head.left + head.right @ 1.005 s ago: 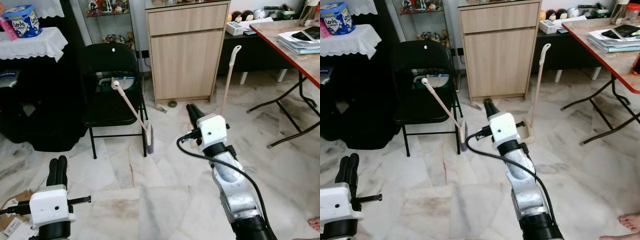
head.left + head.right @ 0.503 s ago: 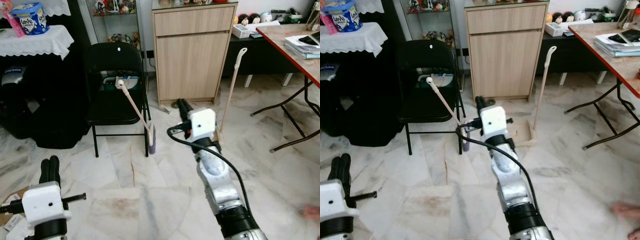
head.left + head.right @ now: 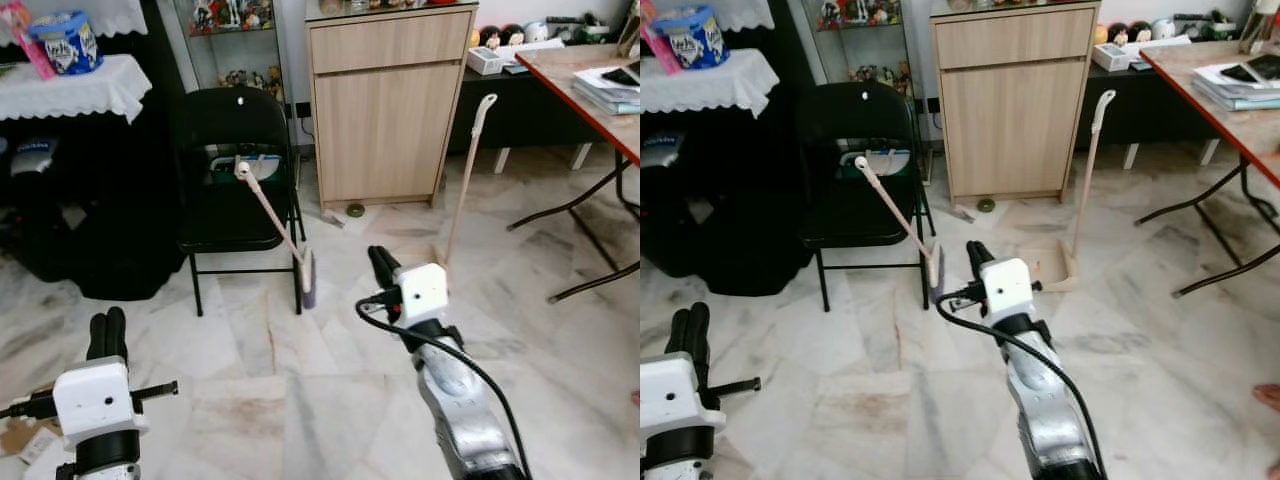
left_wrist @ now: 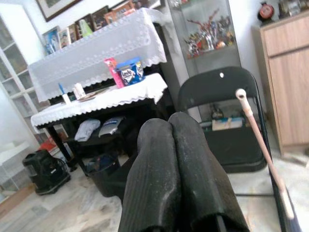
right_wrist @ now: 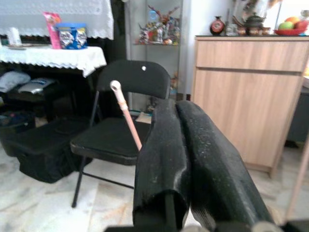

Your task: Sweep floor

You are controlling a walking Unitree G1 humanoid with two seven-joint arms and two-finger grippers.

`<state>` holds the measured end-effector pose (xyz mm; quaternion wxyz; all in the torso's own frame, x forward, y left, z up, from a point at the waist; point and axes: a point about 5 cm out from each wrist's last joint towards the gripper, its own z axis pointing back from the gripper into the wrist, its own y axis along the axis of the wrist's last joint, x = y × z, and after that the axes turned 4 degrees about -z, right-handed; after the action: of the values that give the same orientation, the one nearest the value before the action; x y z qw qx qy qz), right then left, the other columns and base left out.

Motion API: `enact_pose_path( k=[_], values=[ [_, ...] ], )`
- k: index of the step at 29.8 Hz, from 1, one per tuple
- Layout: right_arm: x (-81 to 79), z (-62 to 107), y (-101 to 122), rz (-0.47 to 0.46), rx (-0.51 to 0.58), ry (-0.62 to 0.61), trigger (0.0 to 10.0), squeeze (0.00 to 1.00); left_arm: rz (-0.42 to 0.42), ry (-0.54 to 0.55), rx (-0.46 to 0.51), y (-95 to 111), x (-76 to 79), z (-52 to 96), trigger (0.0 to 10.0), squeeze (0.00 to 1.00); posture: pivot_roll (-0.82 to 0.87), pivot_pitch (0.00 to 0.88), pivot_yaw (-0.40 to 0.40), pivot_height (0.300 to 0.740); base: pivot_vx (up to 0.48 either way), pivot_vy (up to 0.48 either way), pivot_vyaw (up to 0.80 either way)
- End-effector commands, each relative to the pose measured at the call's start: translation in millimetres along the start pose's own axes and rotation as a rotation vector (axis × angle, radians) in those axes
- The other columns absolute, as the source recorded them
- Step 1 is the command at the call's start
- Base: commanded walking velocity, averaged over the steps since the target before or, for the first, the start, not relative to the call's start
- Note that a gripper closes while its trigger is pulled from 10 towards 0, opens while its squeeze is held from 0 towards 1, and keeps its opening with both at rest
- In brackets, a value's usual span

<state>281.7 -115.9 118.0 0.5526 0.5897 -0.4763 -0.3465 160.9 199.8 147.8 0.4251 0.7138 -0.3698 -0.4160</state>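
A broom with a pink handle point(image 3: 272, 215) leans against a black folding chair point(image 3: 235, 150), its brush head point(image 3: 307, 280) on the marble floor. A dustpan stands near the wooden cabinet; its long pink handle point(image 3: 465, 170) is upright and its pan point(image 3: 1045, 266) lies on the floor. My right gripper point(image 3: 378, 262) is shut and empty, held out low over the floor, between the brush head and the dustpan and short of both. My left gripper point(image 3: 108, 332) is shut and empty at the lower left, well back from the chair. The right wrist view looks past the shut fingers point(image 5: 193, 140) at the broom handle point(image 5: 126, 113).
The wooden cabinet point(image 3: 385, 110) stands straight ahead with a small round object point(image 3: 355, 210) on the floor at its foot. A red-edged table point(image 3: 600, 85) with black legs is at the right. A white-clothed table point(image 3: 75, 85) is at the left. A person's foot point(image 3: 1270, 396) shows at the right edge.
My right arm has drawn back toward me and its gripper sits lower, still shut. The camera has shifted a little. Broom and dustpan have not moved.
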Motion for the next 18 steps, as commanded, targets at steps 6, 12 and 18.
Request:
enact_pose_path(
  k=[6,12,18],
  values=[
    [-2.0,28.3,0.4,0.038,-0.037,0.042,10.0,0.0,-0.03,-0.018,-0.061,-3.2,-8.0,18.4,10.0,0.0,-0.12,0.0,0.149,0.74,0.0,0.0,0.0],
    [5.2,30.6,-3.0,-0.016,-0.078,-0.027,10.0,0.0,-0.018,-0.024,-0.089,-3.5,-3.2,26.3,10.0,0.0,-0.1,0.0,0.153,0.74,0.0,0.0,0.0],
    [-1.0,30.3,2.4,-0.016,-0.065,-0.028,10.0,0.0,-0.018,-0.059,-0.09,-5.9,-4.1,22.4,10.0,0.0,-0.14,0.0,0.185,0.74,0.0,0.0,0.0]
  ],
)
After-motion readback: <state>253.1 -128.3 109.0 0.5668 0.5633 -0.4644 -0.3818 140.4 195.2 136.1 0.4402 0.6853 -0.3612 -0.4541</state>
